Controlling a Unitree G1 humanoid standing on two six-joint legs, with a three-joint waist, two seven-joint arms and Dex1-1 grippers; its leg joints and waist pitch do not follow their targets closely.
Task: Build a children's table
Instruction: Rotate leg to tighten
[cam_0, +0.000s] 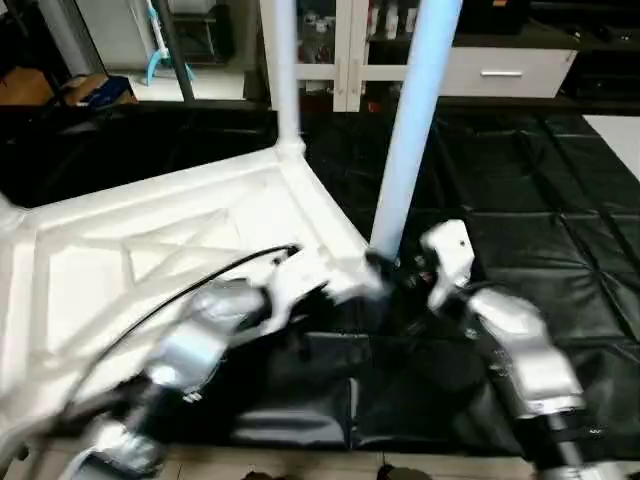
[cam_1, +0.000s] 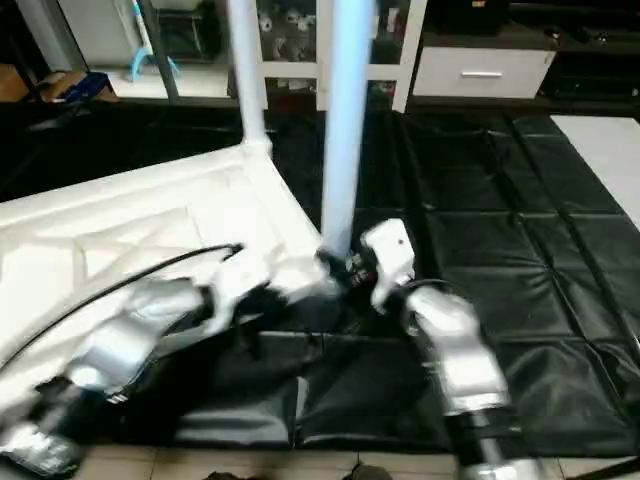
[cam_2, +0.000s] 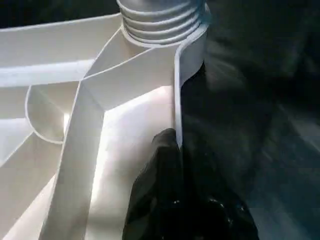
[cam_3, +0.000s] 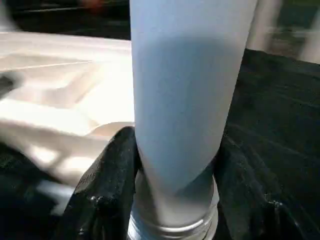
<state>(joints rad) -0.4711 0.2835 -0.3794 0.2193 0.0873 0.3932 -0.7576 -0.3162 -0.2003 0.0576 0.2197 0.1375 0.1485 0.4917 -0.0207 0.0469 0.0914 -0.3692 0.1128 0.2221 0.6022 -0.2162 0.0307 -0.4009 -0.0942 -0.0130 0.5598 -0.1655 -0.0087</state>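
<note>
Right wrist view is showing the right gripper (cam_3: 172, 200) with its jaws clamped on a white tube leg (cam_3: 185, 100) just above its threaded end, one black finger (cam_3: 112, 185) pressing on either side (the leg is rising upright between them). From the head camera, that leg (cam_0: 412, 130) is standing at the near corner of the upturned white tabletop (cam_0: 150, 250), which is lying ribs-up on a black padded mat (cam_0: 540, 200). A second leg (cam_0: 283, 70) is standing upright in the far corner socket, well beyond the jaws. The left gripper (cam_2: 175, 165), jaws together, is pinching the thin side wall of the tabletop (cam_2: 125, 75), just below the ribbed threads of the corner socket (cam_2: 160, 20). A black cable (cam_0: 180, 290) is trailing along the left forearm.
</note>
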